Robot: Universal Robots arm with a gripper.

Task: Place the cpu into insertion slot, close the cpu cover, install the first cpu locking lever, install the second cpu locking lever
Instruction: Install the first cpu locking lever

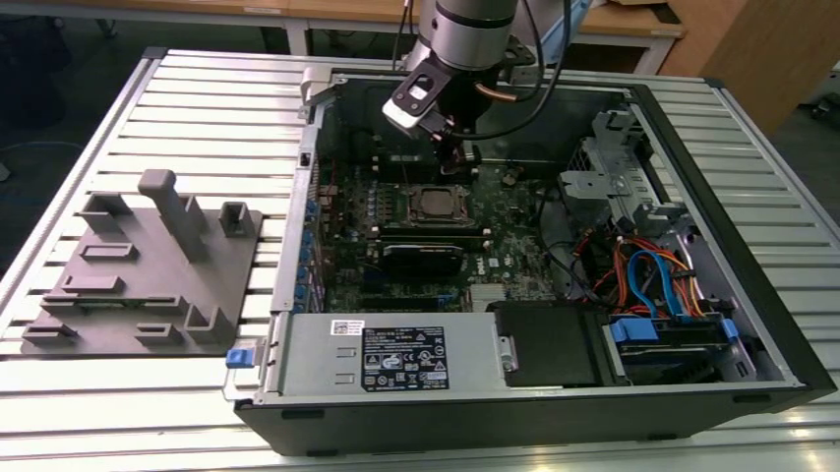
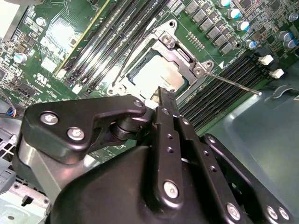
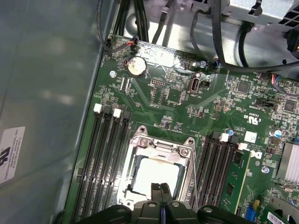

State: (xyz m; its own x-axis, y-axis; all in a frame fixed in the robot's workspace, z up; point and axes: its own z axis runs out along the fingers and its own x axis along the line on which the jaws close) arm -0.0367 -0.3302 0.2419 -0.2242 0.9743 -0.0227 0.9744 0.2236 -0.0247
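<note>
Black gripper [image 3: 161, 189] hides near edge of silvery frame cpu cover [image 3: 163, 148].
Arm [image 1: 470, 29] upright over dull silver cpu [image 3: 156, 170]; fingertips together, empty.

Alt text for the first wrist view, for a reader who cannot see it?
The shut gripper hangs over one edge of the cpu, whose silver top shows through the cpu cover lying over it. Long black memory slots flank it on the green motherboard, with a coin cell battery farther off.
</note>
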